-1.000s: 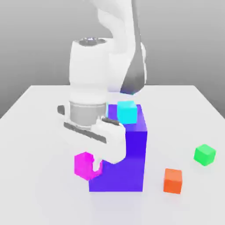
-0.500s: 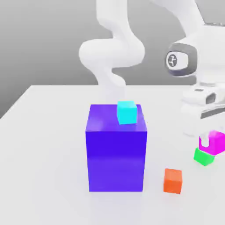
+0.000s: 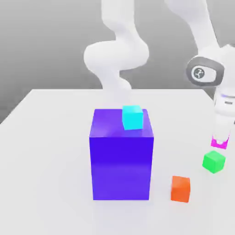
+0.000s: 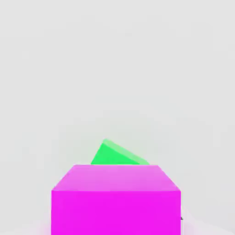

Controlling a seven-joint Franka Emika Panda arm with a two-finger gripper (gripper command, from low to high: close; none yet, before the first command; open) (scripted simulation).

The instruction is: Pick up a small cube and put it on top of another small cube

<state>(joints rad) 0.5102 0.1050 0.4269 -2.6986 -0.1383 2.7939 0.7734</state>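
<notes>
Probably a simulated tabletop [image 3: 46, 137] — flat grey backdrop, plain blocks

Exterior view looks slightly down across the counter [image 3: 46, 137] from its front. Hand view sits close above the magenta cube [image 4: 114, 199]. Both share the green cube [image 3: 214, 161].

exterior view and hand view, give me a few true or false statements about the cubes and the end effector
1. The end effector holds the pink cube. True.
2. The pink cube already rests on the green cube. False: it hangs just above it, with a gap.
3. The cyan cube sits on top of the big blue block. True.
4. The orange cube is stacked on the green cube. False: it sits alone on the table, apart from it.
</notes>
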